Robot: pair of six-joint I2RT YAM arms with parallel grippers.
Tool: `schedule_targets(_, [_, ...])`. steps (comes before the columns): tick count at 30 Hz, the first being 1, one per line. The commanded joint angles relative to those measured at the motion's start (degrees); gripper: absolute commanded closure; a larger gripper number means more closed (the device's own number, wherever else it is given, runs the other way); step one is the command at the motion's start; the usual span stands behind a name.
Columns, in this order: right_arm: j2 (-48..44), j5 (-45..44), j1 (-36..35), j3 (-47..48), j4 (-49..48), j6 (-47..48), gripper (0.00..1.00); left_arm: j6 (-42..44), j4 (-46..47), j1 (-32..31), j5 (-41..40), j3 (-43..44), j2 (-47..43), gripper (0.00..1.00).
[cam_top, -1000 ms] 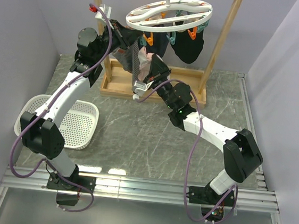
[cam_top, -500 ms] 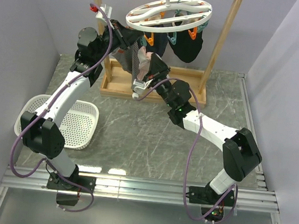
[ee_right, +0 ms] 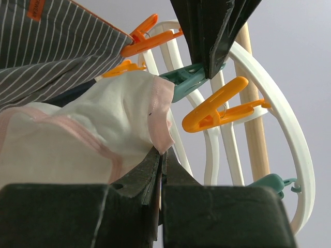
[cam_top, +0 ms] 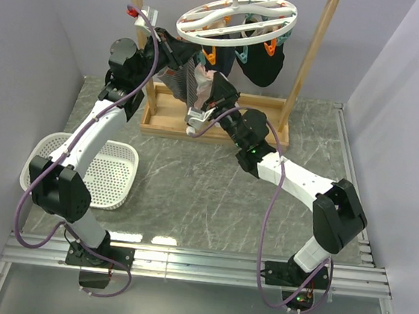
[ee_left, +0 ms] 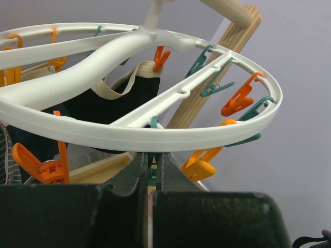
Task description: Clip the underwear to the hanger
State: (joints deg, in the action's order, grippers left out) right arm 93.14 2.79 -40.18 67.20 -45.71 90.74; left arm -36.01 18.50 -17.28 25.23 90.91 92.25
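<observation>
The white oval hanger (cam_top: 239,19) hangs from the wooden rack, with orange and teal clips under its ring (ee_left: 129,137). My left gripper (ee_left: 151,164) is shut on a teal clip (ee_left: 151,176) just below the ring's near edge; in the right wrist view its dark fingers (ee_right: 212,31) pinch that teal clip (ee_right: 186,77). My right gripper (ee_right: 161,155) is shut on the pink-trimmed edge of the white underwear (ee_right: 93,124). It holds that edge up just below and beside the teal clip. In the top view the underwear (cam_top: 203,77) bunches between both grippers under the hanger.
A wooden frame rack (cam_top: 314,55) stands at the back on a wooden base. Dark garments (cam_top: 264,69) and a grey striped cloth (cam_top: 181,85) hang from clips. Orange clips (ee_right: 217,111) dangle close by. A white mesh basket (cam_top: 110,173) sits at the left.
My right arm has barely moved. My left arm has held still.
</observation>
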Motion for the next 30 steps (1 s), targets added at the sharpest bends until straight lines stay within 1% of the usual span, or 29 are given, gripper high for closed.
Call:
schedule_targets(1, [-0.2, -0.3, 0.7, 3.0, -1.2, 0.1, 1.0, 1.1, -1.6, -0.5, 3.3, 1.6, 0.7, 1.0])
schedule_targets(21, [-1.4, 0.3, 0.9, 3.7, -1.8, 0.6, 1.0, 2.5, -3.1, -0.8, 3.4, 2.6, 1.2, 1.0])
schedule_targets(30, [-0.8, 0.2, 0.9, 5.9, -1.5, 0.8, 1.0, 3.3, -3.7, -1.2, 3.5, 3.1, 1.5, 1.0])
